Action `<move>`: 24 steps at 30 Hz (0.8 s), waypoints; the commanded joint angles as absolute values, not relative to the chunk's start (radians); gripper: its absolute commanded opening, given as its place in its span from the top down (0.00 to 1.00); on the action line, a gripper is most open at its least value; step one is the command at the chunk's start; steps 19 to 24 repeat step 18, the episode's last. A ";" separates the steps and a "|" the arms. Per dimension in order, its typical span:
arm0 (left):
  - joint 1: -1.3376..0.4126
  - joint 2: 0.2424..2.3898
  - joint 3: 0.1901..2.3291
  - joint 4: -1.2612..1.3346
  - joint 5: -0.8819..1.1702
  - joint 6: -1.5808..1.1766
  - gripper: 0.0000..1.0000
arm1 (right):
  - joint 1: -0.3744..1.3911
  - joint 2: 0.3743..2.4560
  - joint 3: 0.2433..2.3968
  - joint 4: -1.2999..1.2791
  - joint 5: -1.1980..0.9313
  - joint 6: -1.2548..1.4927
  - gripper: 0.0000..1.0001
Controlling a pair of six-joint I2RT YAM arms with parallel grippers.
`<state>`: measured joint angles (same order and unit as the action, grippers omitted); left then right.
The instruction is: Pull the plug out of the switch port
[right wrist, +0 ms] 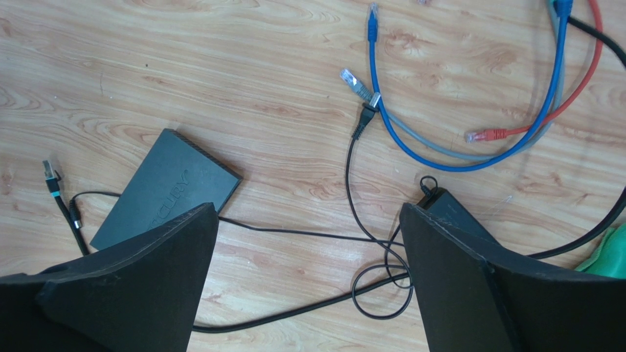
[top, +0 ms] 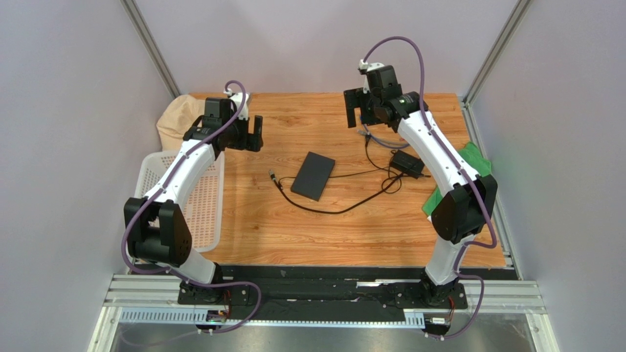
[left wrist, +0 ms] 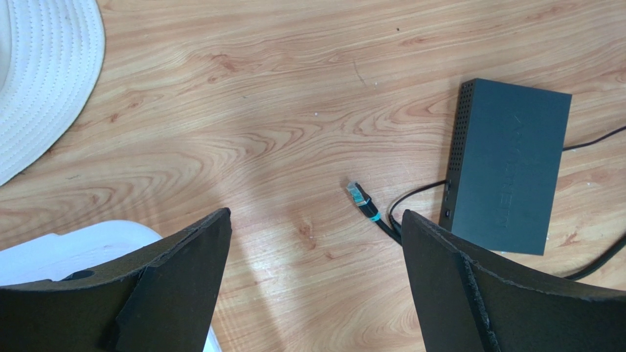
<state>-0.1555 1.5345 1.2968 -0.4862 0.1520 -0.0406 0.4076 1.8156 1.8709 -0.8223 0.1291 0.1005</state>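
The switch, a flat black box, lies mid-table; it also shows in the left wrist view and the right wrist view. Its narrow port edge has a thin black lead running into it. The blue cable's plug lies loose on the wood, far from the switch. A black cable with a metal tip lies beside the port edge. My left gripper is open and empty, above the table left of the switch. My right gripper is open and empty, high behind it.
A black adapter brick with looped black leads lies right of the switch. Red and grey cables lie with the blue one at the back. A white basket and a beige cloth are at left, a green cloth at right.
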 commanded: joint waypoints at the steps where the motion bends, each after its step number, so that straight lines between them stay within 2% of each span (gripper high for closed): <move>1: -0.156 1.497 1.292 -0.413 0.140 -0.080 0.06 | 0.477 1.790 1.879 -0.739 0.259 0.013 0.00; 6: -0.156 1.506 1.310 -0.413 0.144 -0.054 0.06 | 0.529 1.799 1.864 -0.739 0.304 -0.052 0.00; 13: -0.156 1.539 1.361 -0.411 0.034 -0.029 0.06 | 0.529 1.802 1.914 -0.762 0.287 -0.052 0.00; 24: -0.156 1.557 1.367 -0.408 0.037 -0.043 0.06 | 0.528 1.804 1.908 -0.762 0.290 -0.055 0.00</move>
